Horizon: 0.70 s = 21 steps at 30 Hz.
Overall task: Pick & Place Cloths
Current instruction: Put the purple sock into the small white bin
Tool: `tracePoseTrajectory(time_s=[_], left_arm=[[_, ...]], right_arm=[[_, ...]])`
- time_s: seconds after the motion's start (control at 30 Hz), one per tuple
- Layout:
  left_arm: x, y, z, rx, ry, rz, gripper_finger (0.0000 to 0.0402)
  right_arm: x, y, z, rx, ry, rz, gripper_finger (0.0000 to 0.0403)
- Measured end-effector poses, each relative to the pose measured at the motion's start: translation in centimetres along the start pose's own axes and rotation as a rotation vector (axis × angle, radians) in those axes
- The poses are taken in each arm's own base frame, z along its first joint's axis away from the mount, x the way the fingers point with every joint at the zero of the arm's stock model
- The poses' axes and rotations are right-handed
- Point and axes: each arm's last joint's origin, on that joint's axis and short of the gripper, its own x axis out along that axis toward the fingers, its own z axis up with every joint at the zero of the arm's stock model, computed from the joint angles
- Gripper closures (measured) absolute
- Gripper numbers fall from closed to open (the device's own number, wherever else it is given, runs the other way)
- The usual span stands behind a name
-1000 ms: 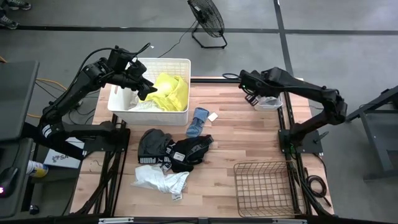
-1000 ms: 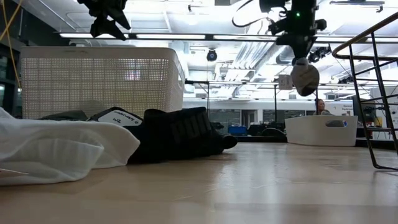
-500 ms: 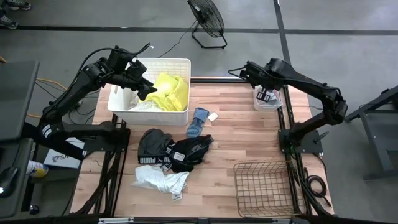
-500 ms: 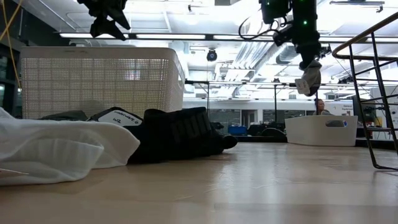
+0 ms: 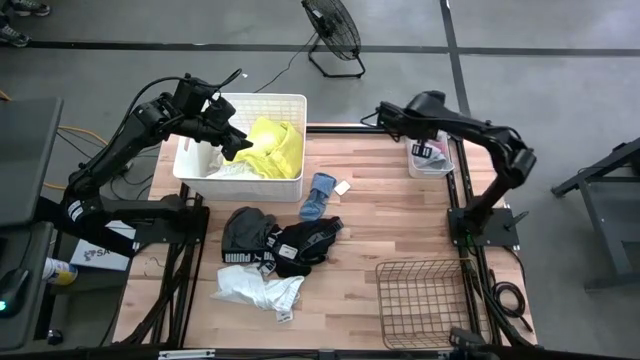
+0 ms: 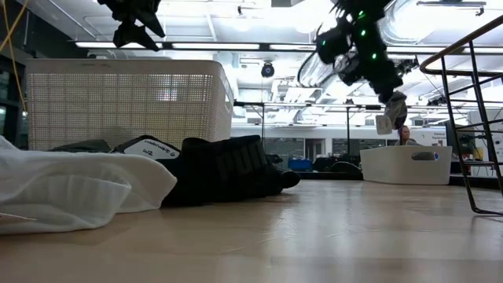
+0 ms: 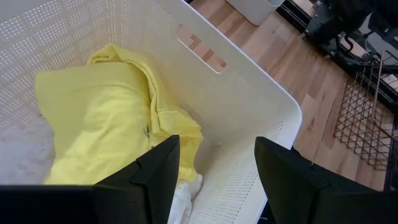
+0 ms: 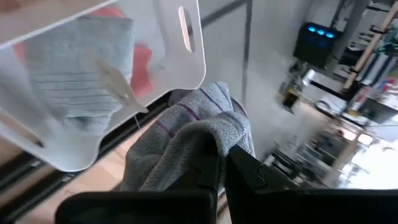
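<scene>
Right wrist view shows the right gripper [image 8: 221, 165] pinching a grey sock [image 8: 186, 140] above the small white tub [image 8: 106, 81], while the left gripper [image 7: 214, 168] hangs half open over the yellow cloth [image 7: 106, 118].

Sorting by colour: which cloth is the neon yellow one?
The neon yellow cloth lying inside the white perforated basket; the others on the table are black, white or grey-blue.

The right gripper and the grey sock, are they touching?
Touching. The right wrist view shows the right gripper with fingers pinched shut on the grey sock.
</scene>
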Motion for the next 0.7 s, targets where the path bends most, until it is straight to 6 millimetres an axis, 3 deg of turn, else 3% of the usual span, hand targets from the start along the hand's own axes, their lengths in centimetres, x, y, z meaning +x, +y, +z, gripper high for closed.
tracePoseTrajectory(time_s=[0.33, 0.7], left_arm=[[0.0, 0.0, 0.0, -0.019, 0.000, 0.000, 0.0200], [0.0, 0.0, 0.0, -0.026, -0.001, 0.001, 0.0200]], right_arm=[[2.4, 2.1, 3.1, -0.175, 0.146, -0.014, 0.0399], [2.8, 2.8, 3.6, -0.405, 0.128, 0.136, 0.0399]])
